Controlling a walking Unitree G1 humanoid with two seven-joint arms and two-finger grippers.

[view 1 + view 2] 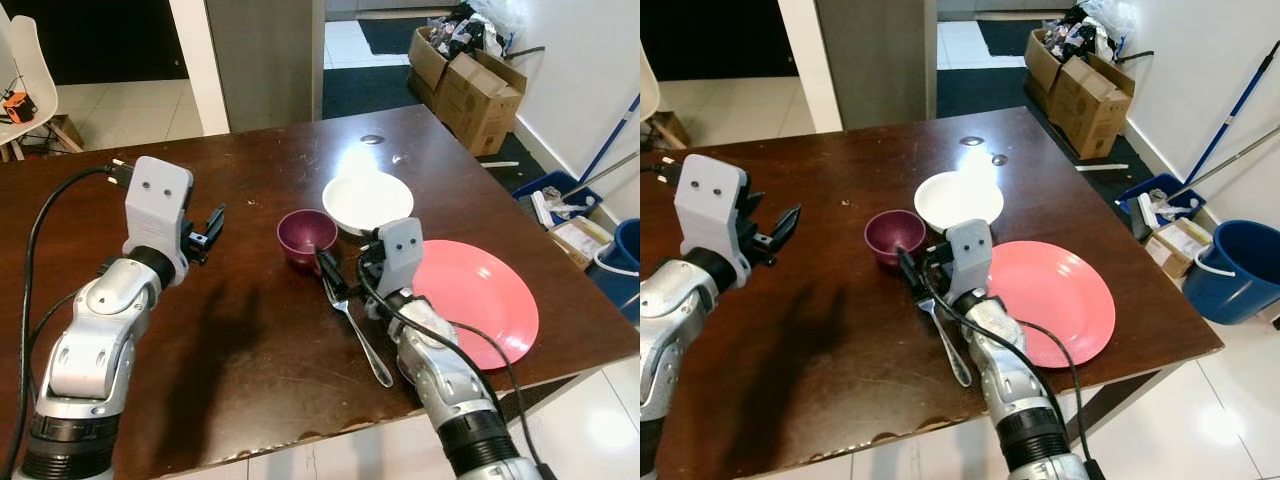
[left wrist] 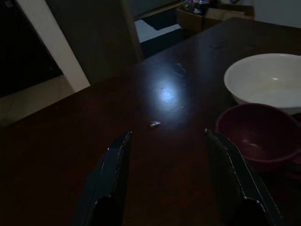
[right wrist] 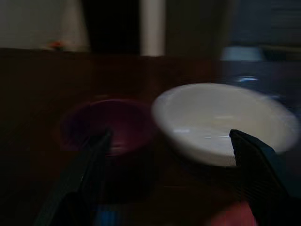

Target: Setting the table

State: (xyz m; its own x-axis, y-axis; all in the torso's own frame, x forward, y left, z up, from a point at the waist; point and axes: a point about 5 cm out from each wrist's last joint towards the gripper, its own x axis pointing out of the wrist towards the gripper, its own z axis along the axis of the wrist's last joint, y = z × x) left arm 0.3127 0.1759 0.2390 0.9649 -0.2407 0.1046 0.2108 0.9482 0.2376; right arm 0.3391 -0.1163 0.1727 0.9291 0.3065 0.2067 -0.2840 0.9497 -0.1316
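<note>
I have both arms over the dark wooden bench [image 1: 250, 330], with the dishes grouped on my right side.

Largest first: the pink plate [image 1: 480, 300] lies near the bench's right edge; the white bowl [image 1: 367, 202] sits beyond it, the small purple bowl [image 1: 306, 236] just beside that, and a metal fork [image 1: 357, 332] lies left of the plate. My right end effector [image 1: 345, 272] hovers released above the fork's head; my left end effector [image 1: 207, 236] hangs released, well apart over bare wood.
</note>
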